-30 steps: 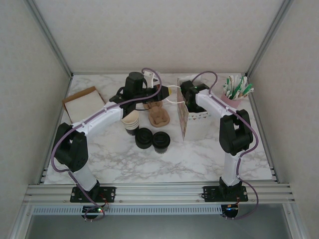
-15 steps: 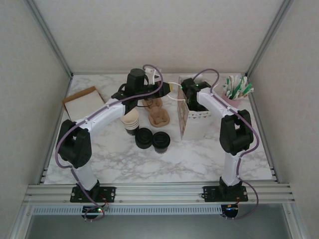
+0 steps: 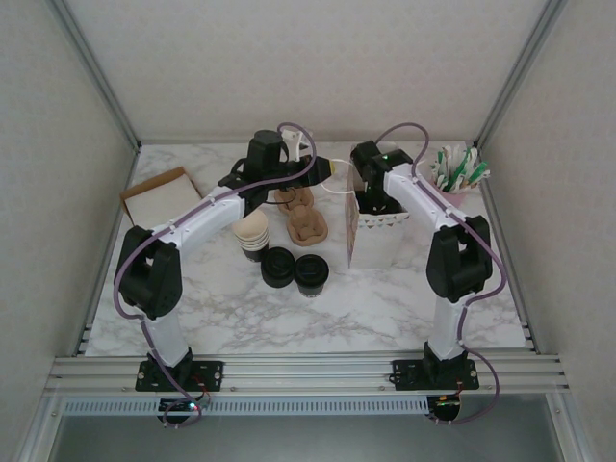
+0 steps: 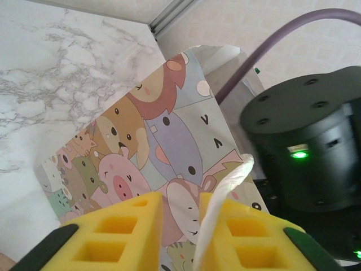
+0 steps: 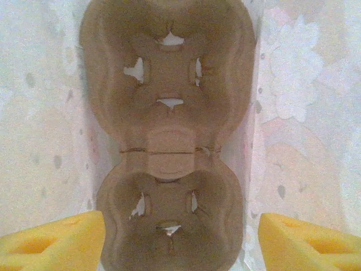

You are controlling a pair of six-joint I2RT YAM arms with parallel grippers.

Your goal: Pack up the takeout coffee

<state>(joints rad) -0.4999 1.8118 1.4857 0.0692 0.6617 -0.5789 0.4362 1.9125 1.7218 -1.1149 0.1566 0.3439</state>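
Widened right hand (image 5: 181, 228) inside the cartoon-printed paper bag (image 4: 141, 141), released, clear above the moulded pulp cup carrier (image 5: 169, 113) on its floor. Slackened left hand (image 4: 180, 206) around the white twisted-paper handle (image 4: 228, 183), no longer pinching. Means carrier seated, probably. Leaves round-lidded black paper cup (image 3: 312, 273) waiting on the marble bench (image 3: 404, 298), just beside the bag.

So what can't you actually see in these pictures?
Top view: the paper bag's inside, hidden by the right arm.
Top view: what the lidded cup holds, hidden by its lid.
Right wrist view: the cup carrier is blurred, its near end cut off by the bottom edge.
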